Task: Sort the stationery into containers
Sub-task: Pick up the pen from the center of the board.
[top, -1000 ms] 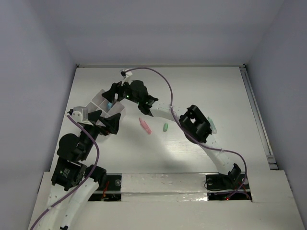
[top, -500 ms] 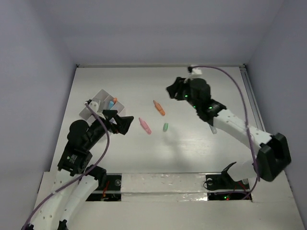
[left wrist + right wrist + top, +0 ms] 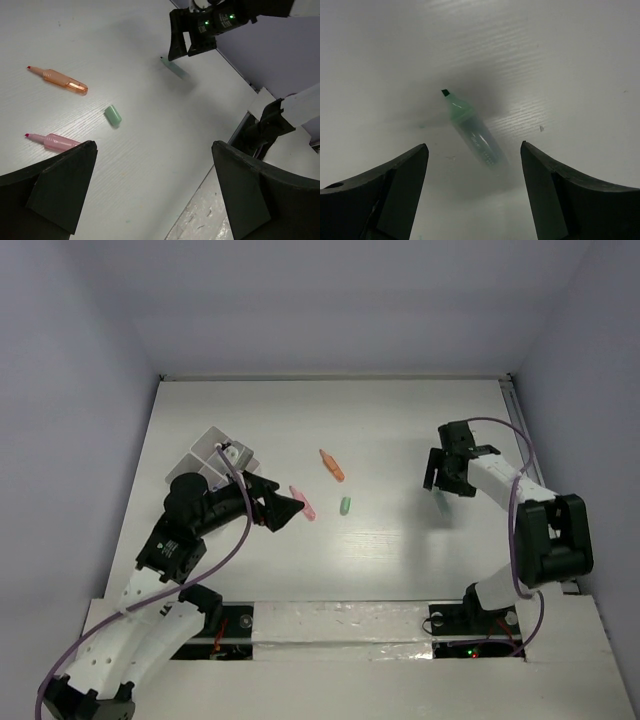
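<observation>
White tabletop (image 3: 400, 420), pale lilac walls (image 3: 80, 390); green marker (image 3: 475, 135), perhaps uncapped, lying right.

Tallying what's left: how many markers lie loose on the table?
3: orange marker mid-table, pink marker near the left gripper, green marker below the right gripper. Arms may hide others.

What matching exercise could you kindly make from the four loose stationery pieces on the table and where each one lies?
Things:
1. orange marker
2. pink marker
3. green stub
4. green marker

Places:
A. directly below the open right gripper
B. farthest back of the four
C. right at the tips of the open left gripper
D. just right of the pink marker in the top view

Pairs: 1-B, 2-C, 3-D, 4-A.
</observation>
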You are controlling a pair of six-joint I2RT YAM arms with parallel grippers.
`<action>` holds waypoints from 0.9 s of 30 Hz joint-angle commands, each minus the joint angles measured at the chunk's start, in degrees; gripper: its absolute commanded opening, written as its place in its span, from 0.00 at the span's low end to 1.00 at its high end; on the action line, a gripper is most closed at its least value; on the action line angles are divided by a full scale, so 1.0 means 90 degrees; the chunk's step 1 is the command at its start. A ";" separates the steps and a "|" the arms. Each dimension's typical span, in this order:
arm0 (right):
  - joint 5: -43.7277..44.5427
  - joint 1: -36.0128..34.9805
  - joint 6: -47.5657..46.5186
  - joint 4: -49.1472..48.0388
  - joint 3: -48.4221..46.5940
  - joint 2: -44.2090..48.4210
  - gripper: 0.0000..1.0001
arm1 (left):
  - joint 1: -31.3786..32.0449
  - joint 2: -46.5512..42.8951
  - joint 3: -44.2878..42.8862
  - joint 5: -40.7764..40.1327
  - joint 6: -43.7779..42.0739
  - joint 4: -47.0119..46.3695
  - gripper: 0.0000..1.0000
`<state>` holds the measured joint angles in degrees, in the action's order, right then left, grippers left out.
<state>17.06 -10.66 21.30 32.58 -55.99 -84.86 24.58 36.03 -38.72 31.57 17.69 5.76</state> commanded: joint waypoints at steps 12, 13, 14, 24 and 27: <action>-0.2354 0.0813 -0.0668 -0.0309 -0.0449 -0.1674 0.25 | 0.0336 -0.0312 -0.0131 -0.0227 -0.0110 -0.0152 0.98; -0.2374 0.0813 -0.0658 -0.0358 -0.0401 -0.1655 0.16 | 0.0336 -0.0283 -0.0131 -0.0217 -0.0081 -0.0161 0.98; -0.2345 0.0813 -0.0609 -0.0435 -0.0352 -0.1597 0.06 | 0.0336 -0.0292 -0.0112 -0.0188 -0.0071 -0.0181 0.98; -0.2861 -0.1274 0.0357 -0.2230 -0.0313 0.0775 0.00 | 0.0336 -0.0039 -0.0063 -0.0256 0.0085 -0.0454 0.94; -0.3116 -0.2249 0.1340 -0.3864 0.0008 0.1050 0.00 | 0.0277 0.0088 -0.0112 -0.0490 0.0056 -0.0406 0.93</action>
<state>-6.83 -24.12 24.91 14.44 -56.77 -77.69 27.27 36.05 -38.72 28.84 18.11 4.93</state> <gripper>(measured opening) 0.302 0.932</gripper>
